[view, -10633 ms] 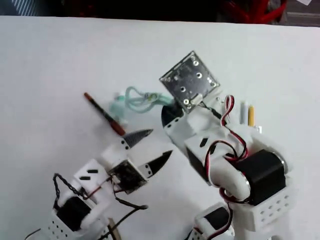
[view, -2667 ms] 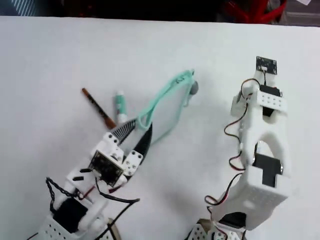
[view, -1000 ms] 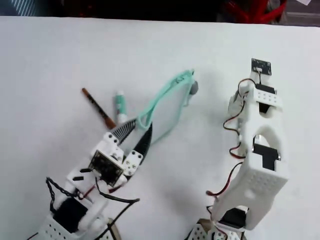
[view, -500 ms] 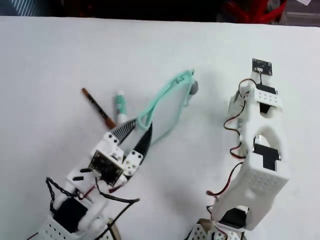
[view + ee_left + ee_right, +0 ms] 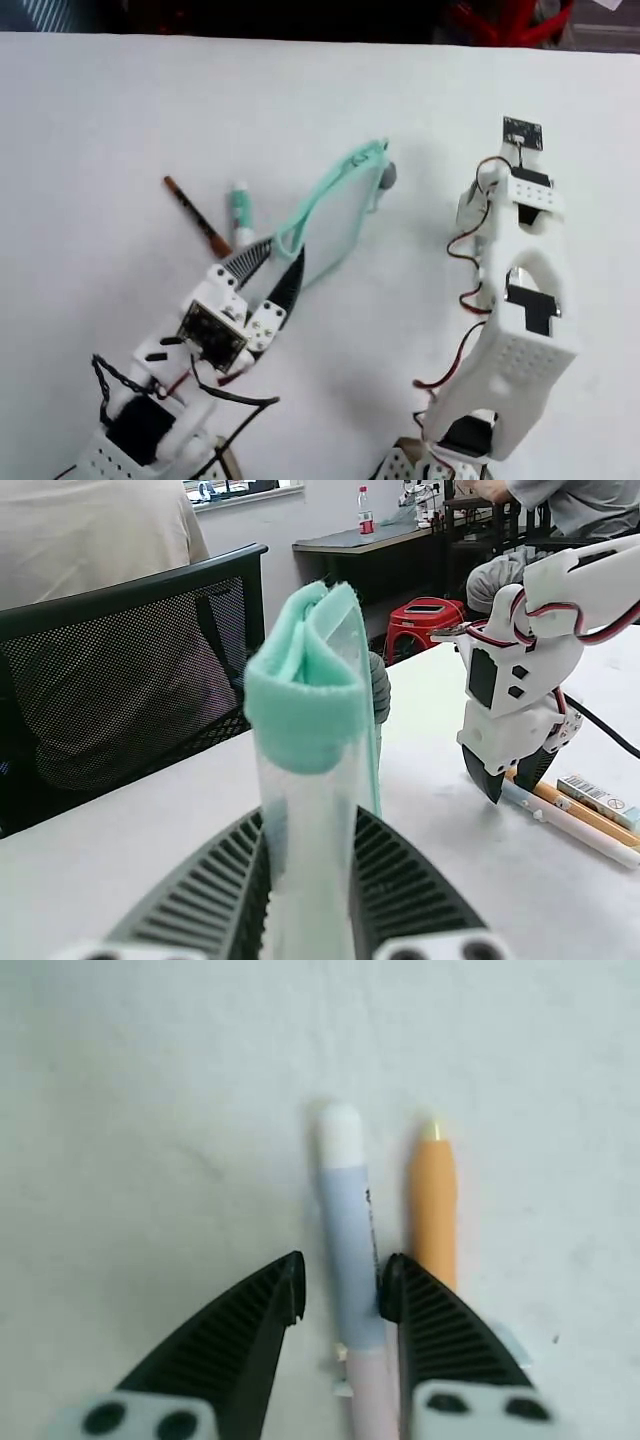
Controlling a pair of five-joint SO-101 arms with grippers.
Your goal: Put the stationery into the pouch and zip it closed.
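Status: left end effector (image 5: 272,265) pinches the pouch (image 5: 330,205) by its lower end, centre of the high view. It looks like soft film that will likely sag. The right end effector (image 5: 342,1265) is spread astride the pale blue pen (image 5: 350,1220), beside the orange pen (image 5: 435,1195). Pen is probably light, stiff and slick, so grip mid-barrel.

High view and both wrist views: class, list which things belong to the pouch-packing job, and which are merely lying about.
Belong to the job: pouch; brown pen; green-capped marker; pale blue pen; orange pen.

Just lying about: black mesh chair; red stool; bottle on the far desk.
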